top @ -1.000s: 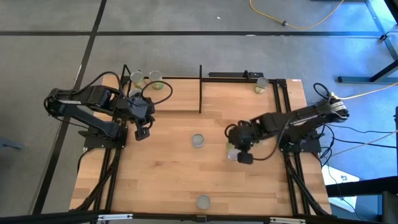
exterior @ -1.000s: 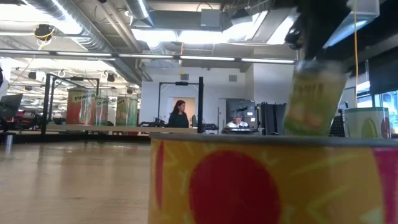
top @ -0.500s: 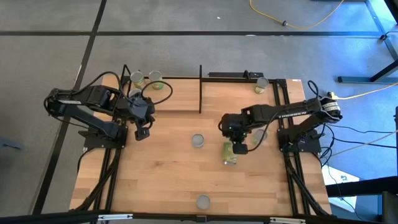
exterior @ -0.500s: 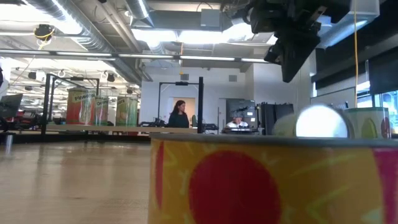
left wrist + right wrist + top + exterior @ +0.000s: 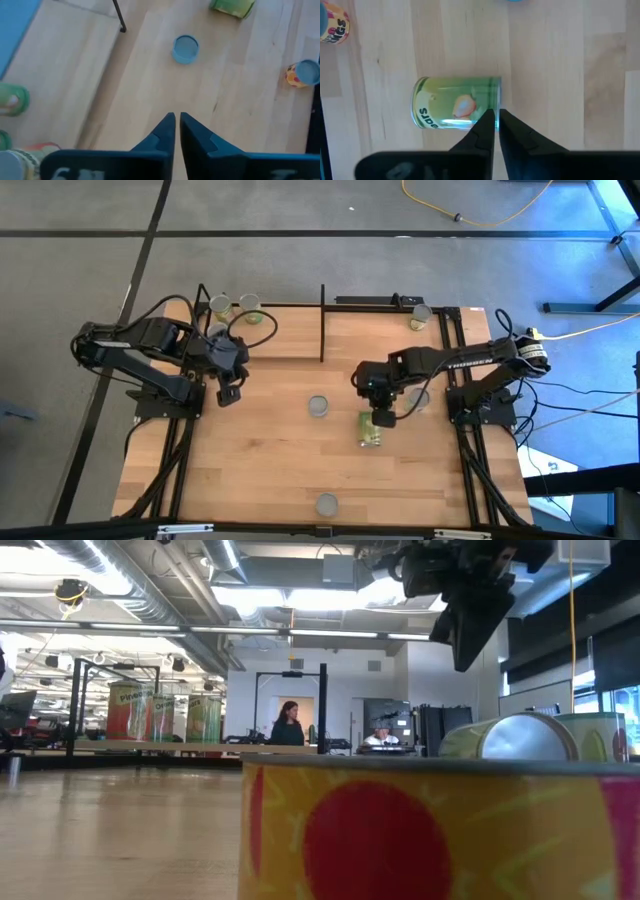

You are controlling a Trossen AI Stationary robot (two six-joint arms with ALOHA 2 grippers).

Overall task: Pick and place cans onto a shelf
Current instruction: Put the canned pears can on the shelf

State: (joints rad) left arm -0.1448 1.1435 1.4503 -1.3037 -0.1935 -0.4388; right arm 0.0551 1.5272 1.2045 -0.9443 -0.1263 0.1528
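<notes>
Recovering the toppled can [image 5: 371,429] is, by my judgement, the step in hand, and it is calling for a fresh approach. The wooden tabletop [image 5: 270,460] is offering plenty of bare board around that can, with the front edge well away, so the right arm is having room to swing. The shelf [image 5: 300,340] is standing along the far side, its black posts rising near the middle and at the left corner; those posts are the things to steer past on the way over. Several cans [image 5: 232,306] are already sitting at the shelf's far left, another at the table's far right.

The right gripper [image 5: 382,413] is hovering just above the fallen can, fingers pressed together and holding nothing. It is needing to spread its fingers wide, turn across the can's round side, and descend squarely, since a lying tin is apt to roll. An upright can [image 5: 318,406] is standing near, to the left.

The left gripper [image 5: 229,392] is waiting beside the shelf's left end, fingers together, empty.
</notes>
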